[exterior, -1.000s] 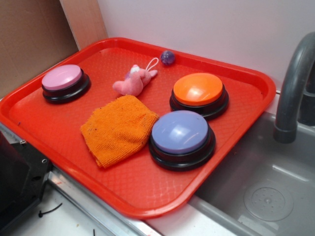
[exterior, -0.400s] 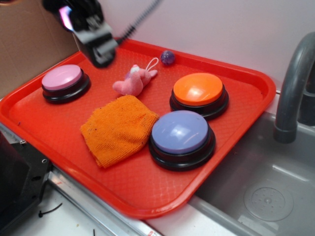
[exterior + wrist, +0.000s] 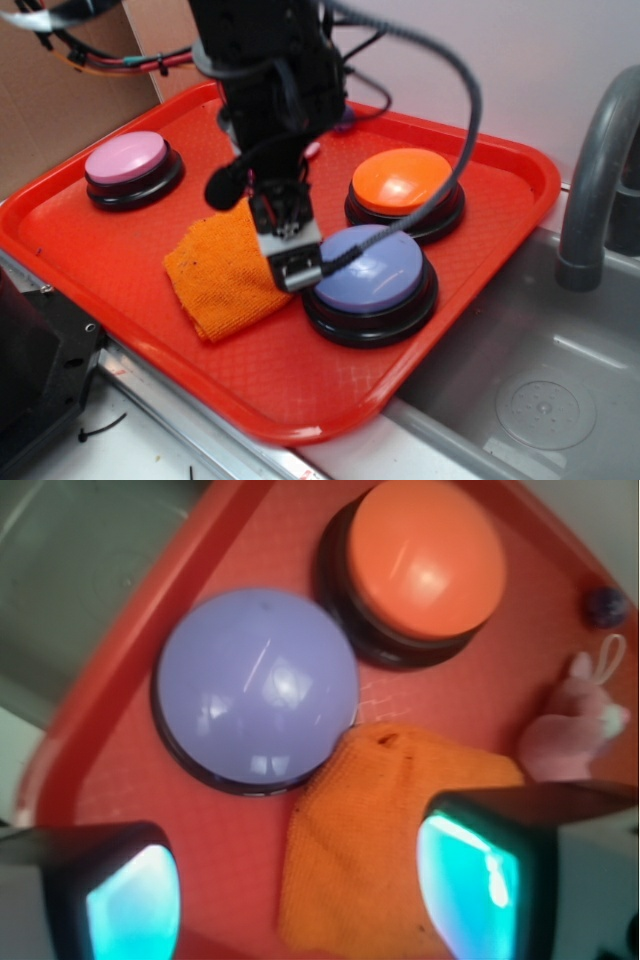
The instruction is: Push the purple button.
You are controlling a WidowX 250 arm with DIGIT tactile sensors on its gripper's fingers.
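Purple button (image 3: 372, 272) sits in the lower middle of the exterior frame, on the red tray (image 3: 300, 400), right below the orange button (image 3: 403, 182). My claw (image 3: 290, 258) is hanging just off its left edge, over the orange cloth (image 3: 215, 280). In the wrist view the button (image 3: 257, 688) fills the upper left, while the two finger pads (image 3: 468, 885) sit along the bottom edge, spread wide with nothing between them. So the dome lies ahead of the claw and a bit to one side, not under it. I reckon I need to slide over it before dropping. How high I am above the tray is hard to call from these angles.
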